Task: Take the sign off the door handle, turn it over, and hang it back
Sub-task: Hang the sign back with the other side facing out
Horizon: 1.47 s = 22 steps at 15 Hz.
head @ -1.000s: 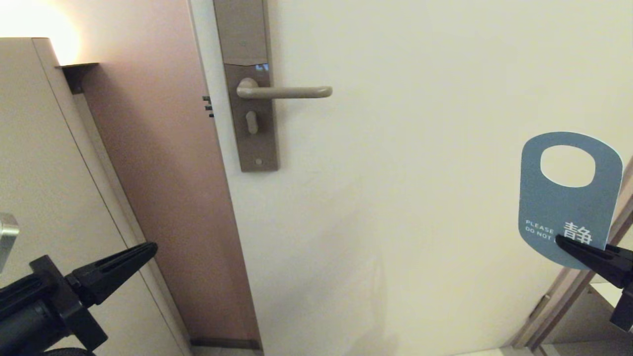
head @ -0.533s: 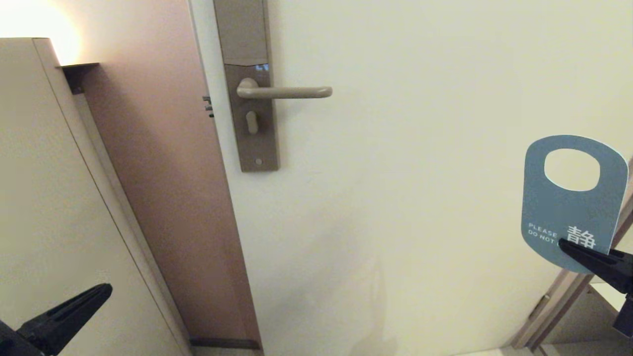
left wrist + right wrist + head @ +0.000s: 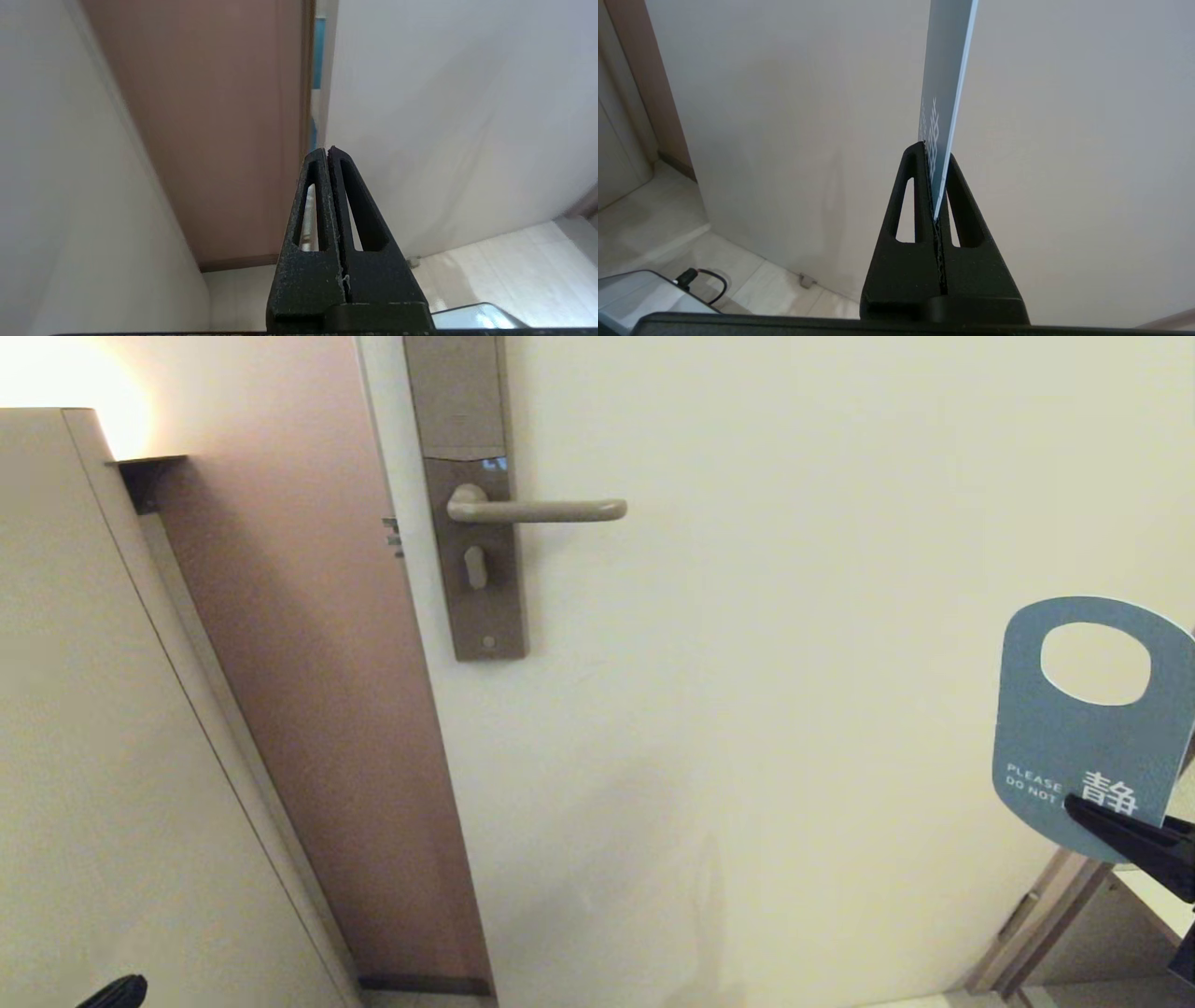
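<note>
- The right gripper [image 3: 1072,803] is sitting low at the right edge of the scene, its black fingers pinching the lower rim of the sign [image 3: 1088,733] and holding it upright.
- In the right wrist view the right gripper [image 3: 934,154] is gripping the sign [image 3: 945,93] edge-on, the thin card wedged between the two slotted, grainy black fingers [image 3: 913,200].
- The sign is showing its blue face, with white "PLEASE DO NOT" lettering and a large white character just above the fingertips; its oval hole is at the top.
- The sign is hanging in the air well apart from the handle [image 3: 551,510], low and to the right of it, in front of the door [image 3: 794,616].
- The handle is standing bare: a slim, smooth beige lever with a rounded tip, lying level on a tall brownish metal plate [image 3: 471,523].
- The left gripper [image 3: 117,991] is just peeking in at the bottom left corner of the head view.
- In the left wrist view the left gripper [image 3: 328,150] is showing its fingers pressed together with nothing between them, pointing toward the brown door frame [image 3: 210,116].
- The door is looking flat, matte and cream-coloured.
</note>
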Motion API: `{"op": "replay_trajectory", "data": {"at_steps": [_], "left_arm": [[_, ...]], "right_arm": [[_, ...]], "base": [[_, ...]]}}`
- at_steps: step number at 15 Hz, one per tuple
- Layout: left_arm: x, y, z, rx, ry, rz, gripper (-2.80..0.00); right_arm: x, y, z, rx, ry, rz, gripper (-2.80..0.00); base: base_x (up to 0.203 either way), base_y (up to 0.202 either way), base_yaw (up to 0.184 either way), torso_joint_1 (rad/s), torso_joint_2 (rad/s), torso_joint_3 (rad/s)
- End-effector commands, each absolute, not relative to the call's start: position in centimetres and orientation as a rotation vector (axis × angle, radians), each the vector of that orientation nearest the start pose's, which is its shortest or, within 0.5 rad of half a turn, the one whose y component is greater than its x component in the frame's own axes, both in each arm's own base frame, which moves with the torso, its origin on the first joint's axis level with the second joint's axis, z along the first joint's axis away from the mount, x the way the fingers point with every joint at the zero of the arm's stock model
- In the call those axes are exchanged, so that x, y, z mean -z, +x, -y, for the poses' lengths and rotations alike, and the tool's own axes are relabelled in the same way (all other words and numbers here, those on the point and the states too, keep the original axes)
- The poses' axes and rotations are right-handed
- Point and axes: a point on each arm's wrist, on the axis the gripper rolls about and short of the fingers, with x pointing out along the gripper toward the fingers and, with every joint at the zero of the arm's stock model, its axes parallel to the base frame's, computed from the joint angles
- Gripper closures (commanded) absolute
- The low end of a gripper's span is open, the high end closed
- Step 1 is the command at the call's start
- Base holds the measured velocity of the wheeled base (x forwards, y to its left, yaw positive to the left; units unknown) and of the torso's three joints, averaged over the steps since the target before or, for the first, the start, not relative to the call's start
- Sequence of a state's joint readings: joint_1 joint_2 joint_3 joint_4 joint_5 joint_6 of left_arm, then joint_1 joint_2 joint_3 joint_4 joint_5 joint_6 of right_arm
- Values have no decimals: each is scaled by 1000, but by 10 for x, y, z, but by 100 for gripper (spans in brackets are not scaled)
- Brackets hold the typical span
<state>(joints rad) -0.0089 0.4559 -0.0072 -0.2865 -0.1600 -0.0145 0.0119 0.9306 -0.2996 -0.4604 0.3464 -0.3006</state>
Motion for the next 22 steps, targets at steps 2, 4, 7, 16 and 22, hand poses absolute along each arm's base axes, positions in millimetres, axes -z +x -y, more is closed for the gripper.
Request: {"op": "replay_trajectory", "data": {"at_steps": [2, 4, 7, 16, 22], "left_arm": [[-94, -6, 3, 130, -8, -67, 0], [-81, -15, 1, 40, 21, -113, 0], [-74, -18, 0, 29, 107, -92, 0], [-73, -23, 0, 18, 95, -22, 0], [-73, -23, 0, 18, 95, -22, 0]], "right_arm": [[-183, 103, -9, -380, -273, -95, 0], [-183, 102, -9, -379, -273, -92, 0], [-183, 102, -9, -379, -273, -92, 0], [-178, 97, -8, -320, -206, -115, 0], [-175, 91, -6, -264, -197, -115, 0]], "base": [[0, 0, 0, 0, 0, 0], [0, 0, 0, 0, 0, 0], [0, 0, 0, 0, 0, 0], [0, 0, 0, 0, 0, 0], [0, 0, 0, 0, 0, 0]]}}
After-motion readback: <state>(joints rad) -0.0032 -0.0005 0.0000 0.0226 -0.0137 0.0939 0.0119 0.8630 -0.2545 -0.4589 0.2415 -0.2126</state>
